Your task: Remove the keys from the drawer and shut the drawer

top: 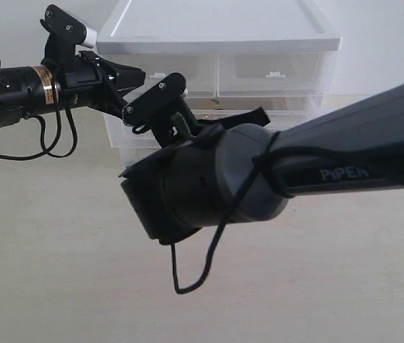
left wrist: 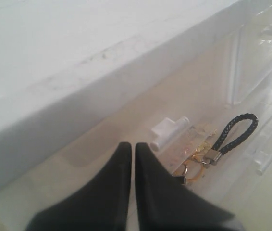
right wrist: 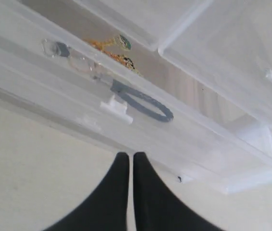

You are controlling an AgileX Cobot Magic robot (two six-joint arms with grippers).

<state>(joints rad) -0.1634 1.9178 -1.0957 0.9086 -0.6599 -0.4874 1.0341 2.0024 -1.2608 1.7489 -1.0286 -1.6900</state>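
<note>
Our right gripper [right wrist: 128, 155] has its jaws pressed together on nothing, tips just short of the drawer [right wrist: 54, 86] front, near its tab handle [right wrist: 116, 107]. Beyond the tips the keys [right wrist: 118, 88] lie inside, strap nearest, gold further in. We judge the jaws must part first. Our left gripper [left wrist: 130, 144], likewise closed and empty, hovers alongside, probably reserved for pushing.
</note>
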